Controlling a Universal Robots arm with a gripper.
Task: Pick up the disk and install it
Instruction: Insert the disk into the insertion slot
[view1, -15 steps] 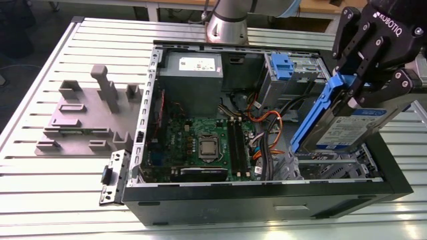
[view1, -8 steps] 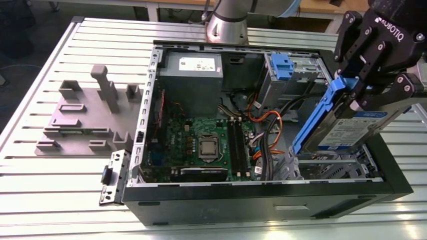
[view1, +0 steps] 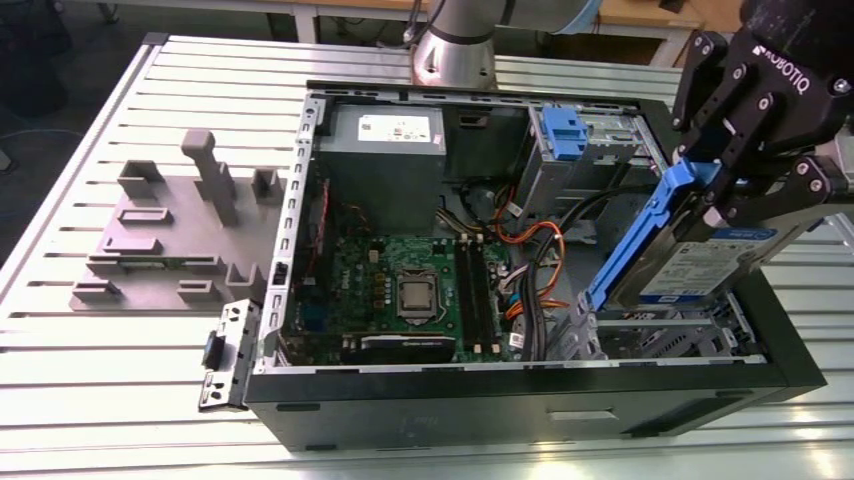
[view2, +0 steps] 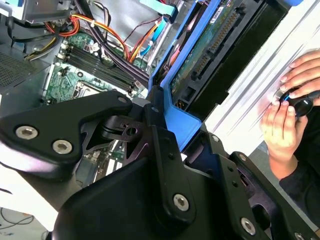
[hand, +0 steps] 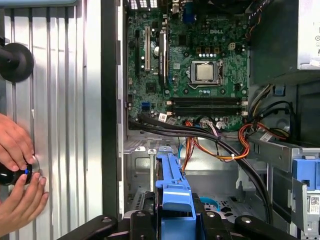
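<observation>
In the exterior view my gripper (view1: 727, 195) is shut on the disk (view1: 707, 265), a silver-grey drive with a white and blue label and a blue side rail. It hangs tilted, its lower end just above the metal drive bay (view1: 667, 335) at the near corner of the open computer case (view1: 534, 390) on the exterior view's right. The disk's green circuit side (view2: 200, 50) and its blue rail (view2: 175, 107) lie between my black fingers (view2: 100, 125) in the second wrist view. The first wrist view has the rail (hand: 172, 190) over the bay floor (hand: 210, 180).
Orange and black cables (view1: 534, 250) cross beside the bay. The motherboard (view1: 400, 290), a grey power supply box (view1: 387, 140) and a cage with a blue latch (view1: 563, 130) sit inside the case. A grey fixture (view1: 174, 230) stands on the table. A person's hands (hand: 17, 175) hold a knob.
</observation>
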